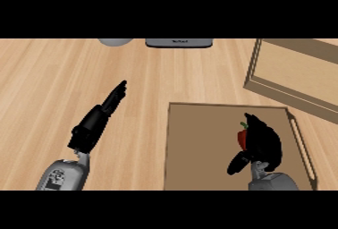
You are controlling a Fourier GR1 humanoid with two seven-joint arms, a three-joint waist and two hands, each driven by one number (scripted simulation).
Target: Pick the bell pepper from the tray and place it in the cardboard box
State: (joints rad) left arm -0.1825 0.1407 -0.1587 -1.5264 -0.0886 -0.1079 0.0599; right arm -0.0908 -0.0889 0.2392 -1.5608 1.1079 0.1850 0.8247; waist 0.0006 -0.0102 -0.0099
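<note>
Grasp step was in hand: the right hand [264, 142] had curled round the red bell pepper [242, 137] on the tray [198, 147] (pepper mostly hidden). Next: lift, carry to the cardboard box [290, 74]. Left hand [105, 112] lay straight-fingered over the table [66, 80].

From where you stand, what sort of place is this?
Probably a kitchen counter: a light wooden counter, a dark appliance at its far edge, and a red pepper on a tray under the right hand. A cardboard box sits nearby.
</note>
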